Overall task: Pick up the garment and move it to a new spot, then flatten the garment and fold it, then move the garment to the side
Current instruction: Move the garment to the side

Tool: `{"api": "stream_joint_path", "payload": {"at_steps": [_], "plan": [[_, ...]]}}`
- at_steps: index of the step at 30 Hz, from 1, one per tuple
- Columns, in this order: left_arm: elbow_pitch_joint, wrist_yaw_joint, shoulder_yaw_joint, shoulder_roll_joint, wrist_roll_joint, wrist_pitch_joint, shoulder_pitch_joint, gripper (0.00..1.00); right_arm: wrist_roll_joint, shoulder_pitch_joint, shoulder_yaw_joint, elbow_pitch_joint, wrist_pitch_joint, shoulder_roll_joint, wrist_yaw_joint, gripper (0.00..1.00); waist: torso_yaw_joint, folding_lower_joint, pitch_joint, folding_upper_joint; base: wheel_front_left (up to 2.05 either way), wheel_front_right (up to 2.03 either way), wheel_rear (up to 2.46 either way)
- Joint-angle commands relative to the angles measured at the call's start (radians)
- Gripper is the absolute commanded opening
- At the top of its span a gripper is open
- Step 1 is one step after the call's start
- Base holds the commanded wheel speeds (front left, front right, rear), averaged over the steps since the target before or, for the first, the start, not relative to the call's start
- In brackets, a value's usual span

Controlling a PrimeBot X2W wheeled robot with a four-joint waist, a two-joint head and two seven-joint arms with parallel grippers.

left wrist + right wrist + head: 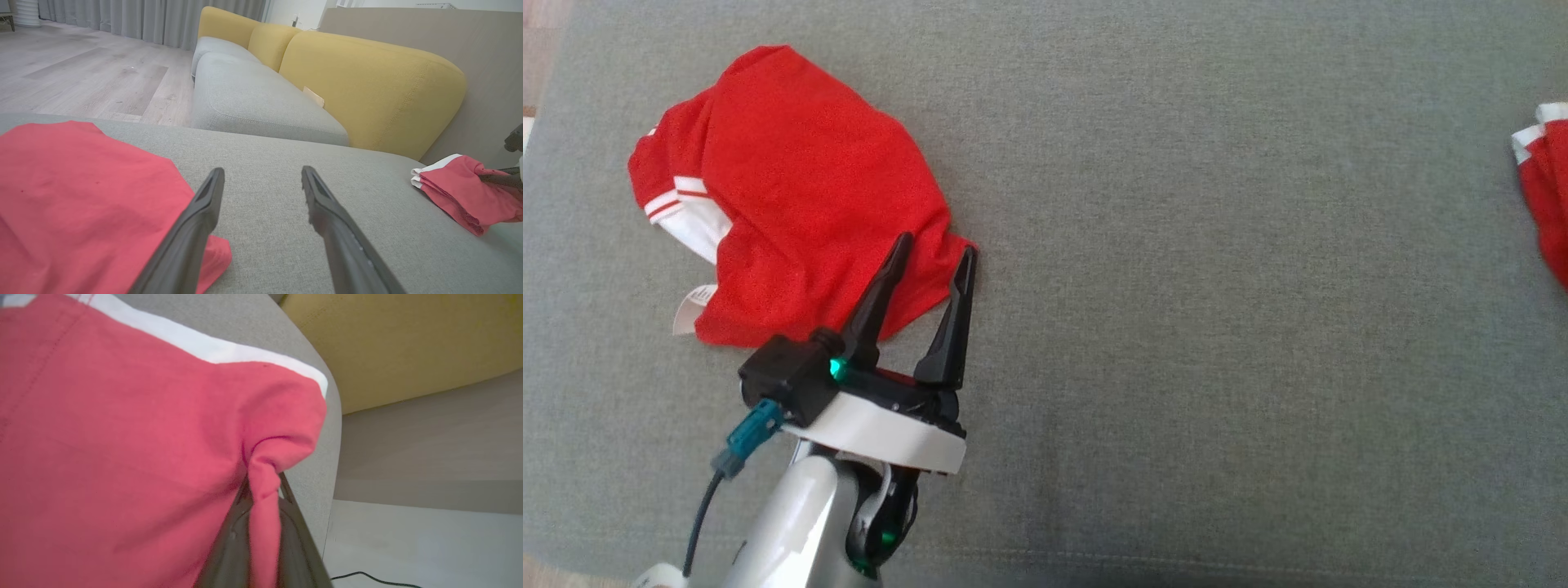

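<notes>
Garment (143, 437), red with a white band along 1 edge, is in my right gripper (263, 479). Its 2 fingers are closed almost together on a bunched fold of the cloth. In the head view the garment sits at the 3 o'clock edge, on the grey cushion (1217, 286) and close to the cushion's rim. I cannot tell whether it rests there or is lifted slightly.

My left gripper (937, 243) stands wide open with nothing between its fingers. It is low over the cushion at about 7 o'clock in the head view, with its tips pointing toward 12. One finger lies over the near corner of the other red garment (800, 188), which is rumpled and spread at 10 o'clock, well apart from the 1 I hold. I cannot tell whether that finger touches the cloth. A white label (690, 310) pokes out at this garment's 8 o'clock side. In the left wrist view a yellow backrest (367, 81) rises beyond the cushion at 1 o'clock.
</notes>
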Motion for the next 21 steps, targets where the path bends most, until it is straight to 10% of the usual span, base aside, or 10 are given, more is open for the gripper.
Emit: {"api": "stream_joint_path", "payload": {"at_steps": [1,2,3,4,14,21], "plan": [[-0.031,0.000,0.034,0.003,-0.002,-0.005,-0.034,1.00,-0.011,0.032,-0.039,-0.025,0.015,-0.029,-0.001,0.00,-0.004,-0.0001,-0.002,0.0000,0.00,0.00,0.00],[-0.030,0.000,0.035,0.003,-0.001,-0.005,-0.033,1.00,-0.018,0.038,-0.066,-0.027,0.027,-0.020,-0.001,0.00,-0.006,-0.0001,-0.005,0.0000,0.00,0.00,0.00],[-0.029,0.000,0.036,0.003,0.000,-0.005,-0.032,1.00,-0.026,0.045,-0.093,-0.030,0.038,-0.009,-0.001,0.32,-0.009,-0.0001,-0.008,0.0000,0.00,0.00,0.00],[-0.027,0.000,0.037,0.003,0.001,-0.005,-0.031,1.00,-0.036,0.052,-0.122,-0.037,0.044,0.003,-0.001,1.00,-0.012,-0.0001,-0.013,0.0000,0.00,0.00,0.00],[-0.020,0.004,0.048,0.003,0.005,-0.005,-0.006,1.00,-0.170,0.109,-0.299,-0.202,0.063,0.142,-0.001,1.00,-0.052,-0.0001,-0.097,0.0000,0.00,0.00,0.00],[-0.034,0.020,0.069,0.003,0.006,-0.005,0.027,1.00,-0.172,0.155,-0.409,-0.424,-0.029,0.353,-0.001,1.00,-0.079,-0.0001,-0.180,0.0000,0.00,0.00,0.00]]}}
